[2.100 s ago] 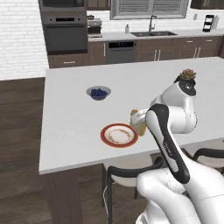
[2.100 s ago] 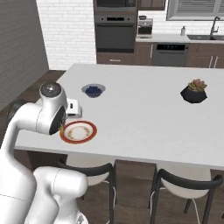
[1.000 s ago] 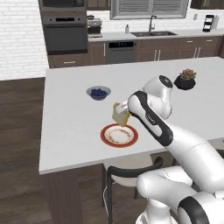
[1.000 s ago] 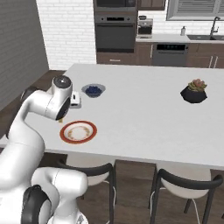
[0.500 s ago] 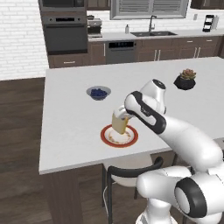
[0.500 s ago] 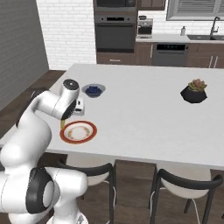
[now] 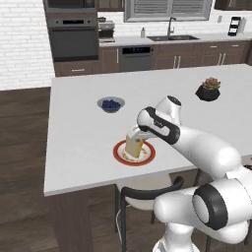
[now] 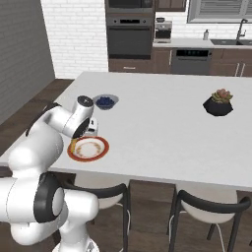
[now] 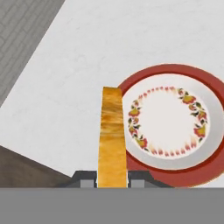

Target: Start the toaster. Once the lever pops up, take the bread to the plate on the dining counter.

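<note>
Over the near left part of the white counter, the arm reaches down and holds the bread on edge above the plate. Fingers are clamped on the bread, one on each broad face; in the hand view the slice rises edge-on between the two dark tips. The gripper sits at the slice's upper end in the left base view, and the slice hangs roughly upright, its lower edge over the plate's left half; whether it touches the plate cannot be told. The plate has a red rim and a white centre ringed with small fruit motifs, and lies close to the counter's near edge. In the right base view the plate lies just beside the arm's wrist, with the gripper at its left rim. A grey bowl of blue berries stands toward the far edge, apart from the plate. A potted succulent in a dark pot stands well apart, toward the right edge. Dark chairs stand at the near edge.
</note>
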Robot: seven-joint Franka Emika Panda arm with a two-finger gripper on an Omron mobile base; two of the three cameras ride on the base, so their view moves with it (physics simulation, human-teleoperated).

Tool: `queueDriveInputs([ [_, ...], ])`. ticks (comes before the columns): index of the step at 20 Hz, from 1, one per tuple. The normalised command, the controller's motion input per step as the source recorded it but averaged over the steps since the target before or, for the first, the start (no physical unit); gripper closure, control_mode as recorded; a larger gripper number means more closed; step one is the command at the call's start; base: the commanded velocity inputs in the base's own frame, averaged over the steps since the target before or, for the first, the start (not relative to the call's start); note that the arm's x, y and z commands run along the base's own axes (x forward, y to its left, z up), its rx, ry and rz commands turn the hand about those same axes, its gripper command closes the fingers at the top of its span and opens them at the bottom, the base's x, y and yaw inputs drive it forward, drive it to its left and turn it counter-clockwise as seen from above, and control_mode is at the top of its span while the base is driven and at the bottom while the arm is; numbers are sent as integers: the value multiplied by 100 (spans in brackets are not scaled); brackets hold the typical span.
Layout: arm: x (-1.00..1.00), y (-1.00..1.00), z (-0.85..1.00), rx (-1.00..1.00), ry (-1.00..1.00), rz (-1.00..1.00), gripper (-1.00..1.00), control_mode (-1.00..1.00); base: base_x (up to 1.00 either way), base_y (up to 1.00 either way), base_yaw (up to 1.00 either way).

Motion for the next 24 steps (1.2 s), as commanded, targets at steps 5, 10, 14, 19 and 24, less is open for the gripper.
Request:
queueDriveInputs([
  [5,14,2,-23,3,0,0,100,-100,0,0,0],
  [10,19,14,-27,1,0,0,100,-100,0,0,0],
  [14,19,3,-5,2,0,0,100,-100,0,0,0],
  [19,14,0,-3,3,0,0,100,-100,0,0,0],
  [24,8,0,-35,3,0,0,100,-100,0,0,0],
])
